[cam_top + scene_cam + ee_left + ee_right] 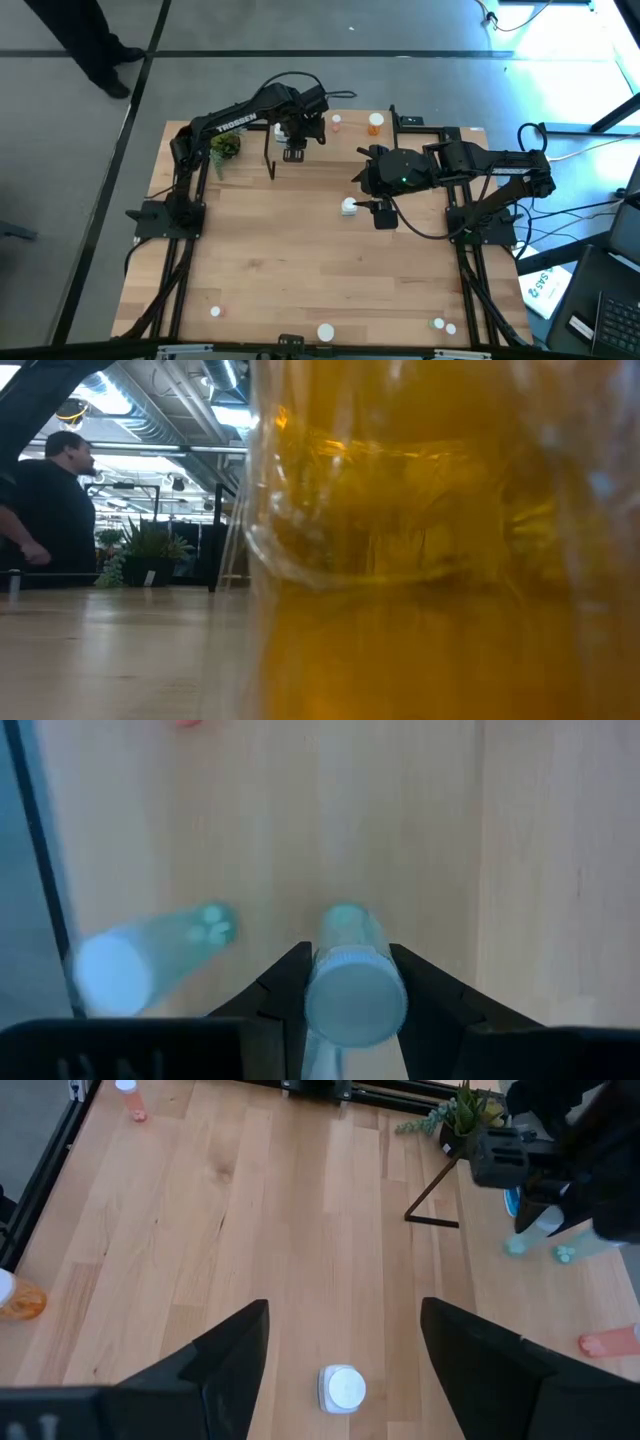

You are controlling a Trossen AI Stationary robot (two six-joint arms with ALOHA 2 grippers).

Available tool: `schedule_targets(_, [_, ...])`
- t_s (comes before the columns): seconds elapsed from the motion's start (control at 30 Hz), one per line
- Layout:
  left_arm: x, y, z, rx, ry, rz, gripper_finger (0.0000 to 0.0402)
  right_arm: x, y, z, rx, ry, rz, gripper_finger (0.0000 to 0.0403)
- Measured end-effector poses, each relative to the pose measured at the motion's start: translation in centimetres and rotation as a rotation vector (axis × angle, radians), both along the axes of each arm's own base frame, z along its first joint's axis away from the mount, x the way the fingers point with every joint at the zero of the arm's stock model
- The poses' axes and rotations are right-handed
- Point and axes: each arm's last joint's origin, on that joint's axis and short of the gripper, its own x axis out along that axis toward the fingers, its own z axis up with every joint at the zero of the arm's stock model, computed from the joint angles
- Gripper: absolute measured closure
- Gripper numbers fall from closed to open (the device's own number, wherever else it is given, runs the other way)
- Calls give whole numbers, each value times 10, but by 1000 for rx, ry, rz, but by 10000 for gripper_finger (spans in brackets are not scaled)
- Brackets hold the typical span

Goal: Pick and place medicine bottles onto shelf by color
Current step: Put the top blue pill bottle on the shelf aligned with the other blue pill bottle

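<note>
the low light-wood shelf on thin black legs (345,140) stands at the table's far edge, and the left gripper (345,995) over it is clamped on a pale green round bottle with a white cap (350,975), upright just beside a second pale green bottle (150,955). a white-capped white bottle (343,1388) stands on the tabletop between the spread-apart fingers of the right gripper (345,1355), untouched.

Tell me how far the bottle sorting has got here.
Partway. Done: a pale green, a pink and an orange bottle already stand on the shelf. In hand: the left gripper is shut on a second pale green bottle beside the first. The right gripper hangs open above a white bottle on the table. Left: an orange bottle and several more near the table's edges.
</note>
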Motion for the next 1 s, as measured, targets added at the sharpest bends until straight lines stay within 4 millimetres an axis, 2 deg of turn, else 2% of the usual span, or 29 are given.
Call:
schedule_targets(0.67, [4,2,-3,6,-10,-7,288,0,0,0,0,-1,0,139])
schedule_targets(1.0, [4,3,-5,5,-7,11,214,0,0,0,0,-1,0,139])
